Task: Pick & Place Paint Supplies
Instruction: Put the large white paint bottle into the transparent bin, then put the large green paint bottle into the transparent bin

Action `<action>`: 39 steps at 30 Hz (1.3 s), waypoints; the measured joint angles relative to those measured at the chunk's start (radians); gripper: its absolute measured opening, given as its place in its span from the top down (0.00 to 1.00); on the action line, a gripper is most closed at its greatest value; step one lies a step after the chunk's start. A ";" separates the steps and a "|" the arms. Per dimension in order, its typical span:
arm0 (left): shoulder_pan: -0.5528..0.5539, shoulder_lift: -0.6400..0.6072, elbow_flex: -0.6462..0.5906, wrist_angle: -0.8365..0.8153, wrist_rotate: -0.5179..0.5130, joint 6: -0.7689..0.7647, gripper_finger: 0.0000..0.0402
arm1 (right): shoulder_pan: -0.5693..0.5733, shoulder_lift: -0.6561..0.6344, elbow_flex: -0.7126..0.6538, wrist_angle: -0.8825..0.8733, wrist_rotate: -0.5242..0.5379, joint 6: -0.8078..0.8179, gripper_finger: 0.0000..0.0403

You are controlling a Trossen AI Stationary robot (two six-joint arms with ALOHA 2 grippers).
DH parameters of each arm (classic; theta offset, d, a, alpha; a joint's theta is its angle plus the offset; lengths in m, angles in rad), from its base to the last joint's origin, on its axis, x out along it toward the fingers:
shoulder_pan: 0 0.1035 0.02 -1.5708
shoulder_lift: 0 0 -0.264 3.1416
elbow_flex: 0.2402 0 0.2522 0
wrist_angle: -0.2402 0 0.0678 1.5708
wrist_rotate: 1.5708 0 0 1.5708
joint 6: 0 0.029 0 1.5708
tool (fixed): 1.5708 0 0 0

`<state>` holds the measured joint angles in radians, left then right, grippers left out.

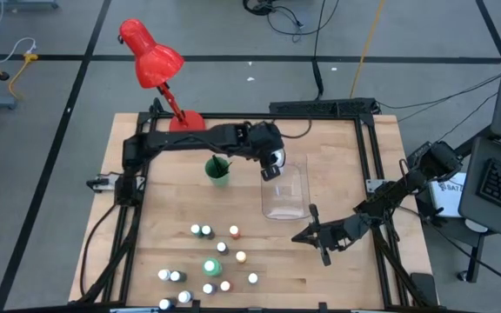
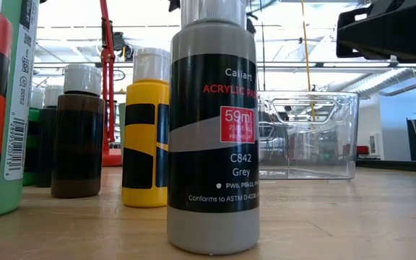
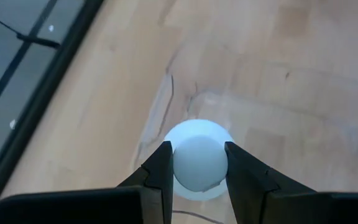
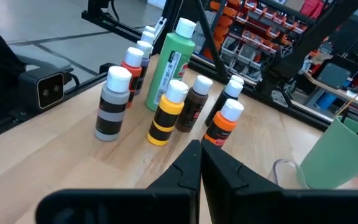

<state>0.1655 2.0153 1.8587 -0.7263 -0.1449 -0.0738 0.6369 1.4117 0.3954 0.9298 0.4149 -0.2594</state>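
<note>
Wooden table [image 1: 337, 174] holds thirteen paint bottles [image 1: 220, 265], one clear bin [image 1: 287, 193].

Thirteen paint bottles [image 1: 222, 247] with white caps can be counted standing on the bench [image 1: 346, 156], in a loose cluster at the near left. One of them is a tall green bottle [image 1: 210, 267], clearly bigger than the rest. A fourteenth, the held bottle [image 3: 197, 163], sits clamped between the jaws of the left gripper [image 1: 272, 165]. There is one green cup [image 1: 218, 170]; the thin brushes [image 1: 217, 163] in it are too fine to count. There is one clear bin [image 1: 287, 193] and one red lamp [image 1: 150, 56]. Two arms, so two grippers: the right gripper [image 1: 307, 235] is the second.
</note>
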 joint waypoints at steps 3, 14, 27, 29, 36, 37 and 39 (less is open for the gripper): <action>0.001 0.027 0.000 0.010 0.001 -0.001 0.75 | 0.000 0.000 0.000 0.000 0.000 -0.016 0.99; 0.006 0.067 0.004 0.034 0.005 0.000 0.68 | 0.000 0.000 0.000 0.000 0.000 -0.026 0.99; -0.042 -0.095 -0.003 -0.081 0.004 0.110 0.31 | 0.000 0.000 0.000 -0.001 0.000 -0.019 0.99; -0.066 -0.163 -0.002 -0.070 -0.009 0.122 0.30 | 0.000 0.000 0.000 -0.001 0.000 -0.021 0.99; -0.188 -0.412 -0.001 -0.150 -0.036 0.073 0.33 | 0.000 0.000 0.000 -0.001 0.000 -0.017 0.99; -0.216 -0.445 0.000 -0.178 -0.041 0.059 0.35 | 0.000 0.000 0.000 -0.001 0.000 -0.017 0.99; -0.278 -0.495 0.000 -0.233 -0.062 0.024 0.39 | 0.000 0.000 0.000 -0.001 0.000 -0.017 0.99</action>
<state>-0.1121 1.5200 1.8584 -0.9598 -0.2074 -0.0495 0.6365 1.4120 0.3957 0.9288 0.4147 -0.2768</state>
